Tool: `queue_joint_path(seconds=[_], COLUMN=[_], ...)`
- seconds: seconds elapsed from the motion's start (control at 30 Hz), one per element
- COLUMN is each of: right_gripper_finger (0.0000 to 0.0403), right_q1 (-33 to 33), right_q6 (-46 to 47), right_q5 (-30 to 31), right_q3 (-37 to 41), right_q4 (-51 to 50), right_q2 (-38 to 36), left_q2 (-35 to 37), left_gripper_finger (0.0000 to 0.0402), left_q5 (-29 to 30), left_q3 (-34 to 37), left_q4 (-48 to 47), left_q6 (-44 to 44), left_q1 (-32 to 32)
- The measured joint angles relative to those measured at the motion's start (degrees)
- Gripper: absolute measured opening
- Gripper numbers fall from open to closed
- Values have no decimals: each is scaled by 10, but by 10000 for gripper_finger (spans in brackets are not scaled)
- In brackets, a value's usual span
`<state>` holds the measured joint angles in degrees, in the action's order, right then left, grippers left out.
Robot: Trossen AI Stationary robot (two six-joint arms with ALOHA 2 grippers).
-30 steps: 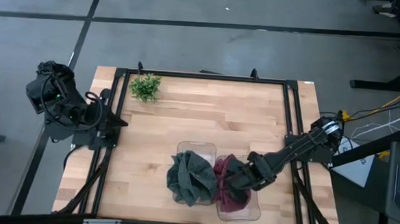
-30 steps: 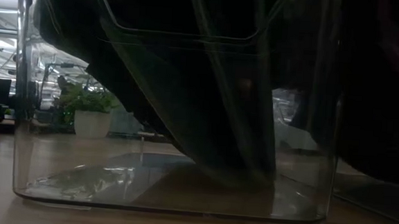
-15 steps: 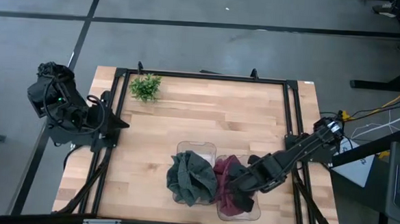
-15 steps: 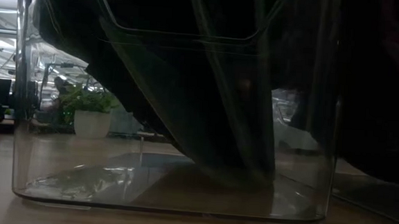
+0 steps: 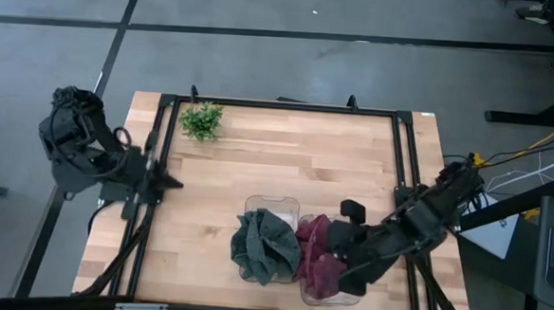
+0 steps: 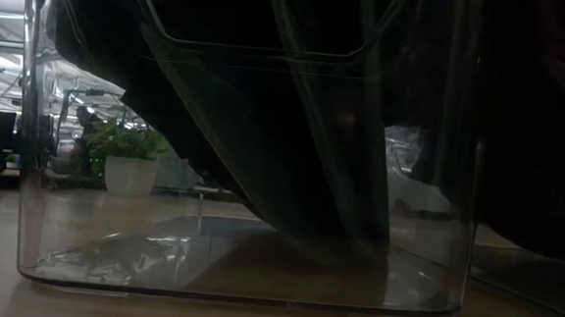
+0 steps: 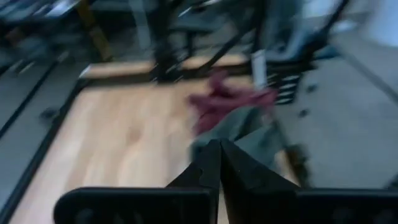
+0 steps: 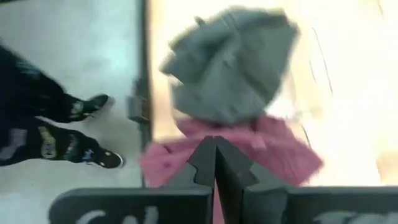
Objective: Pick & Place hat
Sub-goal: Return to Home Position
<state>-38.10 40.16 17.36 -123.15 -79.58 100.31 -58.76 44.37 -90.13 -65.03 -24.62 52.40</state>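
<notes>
Bins come first, at 6 o'clock on the table by its near edge. The left transparent bin holds the gray caps and the right transparent bin holds the red caps. The two bins stand side by side. Both heaps ride above the rims, and the gray caps lap over their bin's wall toward the red ones. From table height I get a clear wall with dark cloth behind it.

The right gripper is well above the red caps, its fingers pressed together on nothing, as its wrist view shows. Its forearm slants back toward 3 o'clock, passing above that bin's outer rim. That view also catches a person's shoes on the floor beside the table edge.

The left gripper is well apart at 9 o'clock by the table's edge, its fingers likewise closed and empty. A small potted plant stands at 11 o'clock, far from everything.

My worry is the right arm's way out. If it swings low toward 3 o'clock, a link could clip the rim and shove the light bin, or drag a loose red cap off the heap. I'd stay high while turning. Someone standing that close is a second reason to go slowly.
</notes>
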Motion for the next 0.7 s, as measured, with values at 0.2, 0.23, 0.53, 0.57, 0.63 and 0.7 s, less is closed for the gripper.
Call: queue_joint_path(seconds=[0.2,0.23,0.53,0.57,0.63,0.7], right_gripper_finger=[7,7,7,7,7,7], right_q1=[-9,-9,-9,-9,-9,-9], right_q6=[-142,-168,-299,-306,-319,-330], right_q5=[0,0,0,0,0,0], right_q3=[-83,-95,-108,-108,-108,-108], right_q4=[63,72,102,102,102,102], right_q2=[0,0,-44,-49,-59,-69], left_q2=[1,5,60,67,81,100], left_gripper_finger=[8,9,4,3,2,3], left_q5=[-100,-111,-247,-278,-330,-363], left_q3=[0,0,11,20,44,79], left_q4=[164,180,339,361,406,435], left_q6=[177,197,364,394,442,473], left_q1=[22,24,26,24,15,-5])
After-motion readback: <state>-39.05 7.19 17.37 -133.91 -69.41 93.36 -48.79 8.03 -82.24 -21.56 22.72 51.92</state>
